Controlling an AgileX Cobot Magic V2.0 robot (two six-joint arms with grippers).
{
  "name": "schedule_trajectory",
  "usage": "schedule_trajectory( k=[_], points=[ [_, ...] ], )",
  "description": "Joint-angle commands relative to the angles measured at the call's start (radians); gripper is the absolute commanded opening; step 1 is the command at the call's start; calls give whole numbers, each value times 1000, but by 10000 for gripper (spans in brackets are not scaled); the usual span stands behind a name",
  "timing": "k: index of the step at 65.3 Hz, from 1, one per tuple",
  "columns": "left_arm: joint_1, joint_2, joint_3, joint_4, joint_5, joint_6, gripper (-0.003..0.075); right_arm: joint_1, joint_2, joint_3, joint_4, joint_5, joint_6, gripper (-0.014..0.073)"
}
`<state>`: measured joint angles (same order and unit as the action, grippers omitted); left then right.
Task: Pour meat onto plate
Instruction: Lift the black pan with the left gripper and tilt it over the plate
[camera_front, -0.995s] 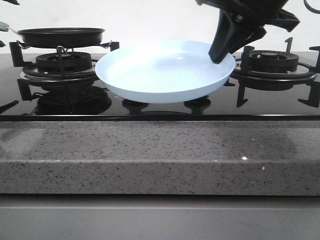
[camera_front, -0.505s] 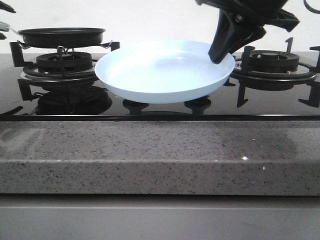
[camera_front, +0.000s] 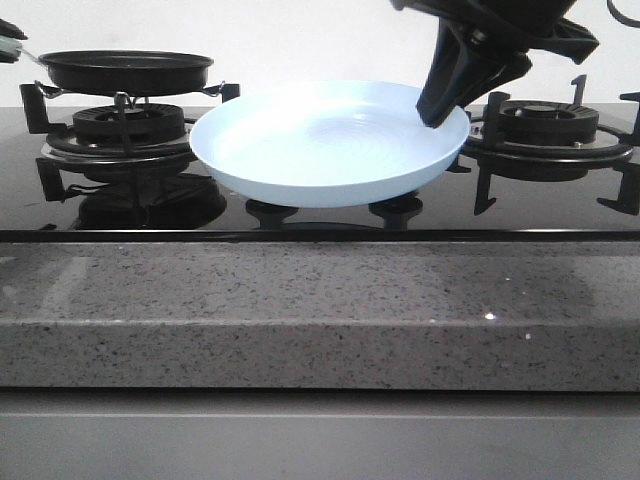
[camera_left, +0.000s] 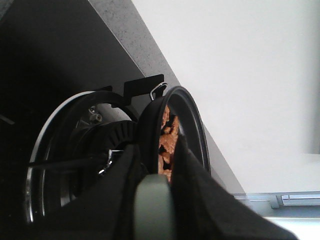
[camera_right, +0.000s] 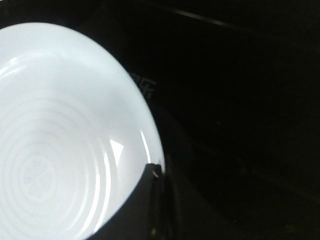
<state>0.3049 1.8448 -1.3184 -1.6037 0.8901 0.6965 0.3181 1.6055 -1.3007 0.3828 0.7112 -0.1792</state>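
Your plate (camera_front: 330, 145) sits mid-stove, its right rim pinched by the right claw (camera_front: 440, 108). Far left, the left claw (camera_left: 152, 165) clamps the pan (camera_front: 125, 70) handle; the meat (camera_left: 166, 140) may spill short if you tip early.

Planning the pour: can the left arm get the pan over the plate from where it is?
Probably yes. The left hand holds the pan with meat just above the left burner; nothing stands between it and the plate. The right hand grips the far rim.

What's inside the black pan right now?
Tan-brown meat pieces show inside the pan in the left wrist view. The rim and left gripper hide most of the interior.
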Motion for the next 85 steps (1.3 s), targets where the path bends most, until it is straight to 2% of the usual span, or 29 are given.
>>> schedule_trajectory(
  k=[1, 31, 45, 66, 85],
  points=[
    [-4, -52, -30, -65, 44, 8, -20, 0, -41, -23, 26, -49, -9, -113],
    [-12, -237, -28, -62, 65, 61, -20, 0, -41, -23, 26, -49, -9, -113],
    [-64, -375, 39, -51, 70, 116, -20, 0, -41, -23, 26, -49, -9, -113],
    [-219, -531, 178, -35, 12, 253, -20, 0, -41, -23, 26, -49, -9, -113],
    [-398, -582, 212, 18, -124, 476, -20, 0, -41, -23, 26, -49, -9, -113]
  ],
)
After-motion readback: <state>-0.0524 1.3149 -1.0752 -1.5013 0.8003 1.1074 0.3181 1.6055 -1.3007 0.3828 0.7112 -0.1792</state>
